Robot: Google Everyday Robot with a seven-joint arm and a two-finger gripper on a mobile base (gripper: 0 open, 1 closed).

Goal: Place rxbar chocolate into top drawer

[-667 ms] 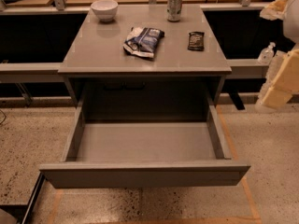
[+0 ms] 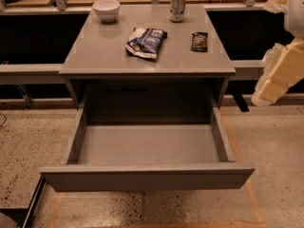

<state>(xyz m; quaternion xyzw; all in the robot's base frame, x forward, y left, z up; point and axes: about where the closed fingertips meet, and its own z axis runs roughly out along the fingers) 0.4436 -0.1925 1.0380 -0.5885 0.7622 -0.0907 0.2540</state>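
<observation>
The gripper (image 2: 276, 76) hangs at the right edge, beside the table (image 2: 95, 53) and off its top; whether it is parted or closed does not show. The bar (image 2: 199, 41) lies flat on the table, left of the gripper and farther back. Beyond the bar, farther left, sit a chip bag (image 2: 146, 42), a can (image 2: 177, 5) and a bowl (image 2: 106, 10). The drawer (image 2: 147, 177) is pulled out, low and left of the gripper.

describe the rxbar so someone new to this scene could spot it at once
On the grey table above the open top drawer, look near the right edge, in front of the drink can. The rxbar chocolate lies flat, right of the chip bag, with the gripper off past the table's right side. It is the only small dark rectangle; the bag is larger, crumpled, blue and white.
</observation>
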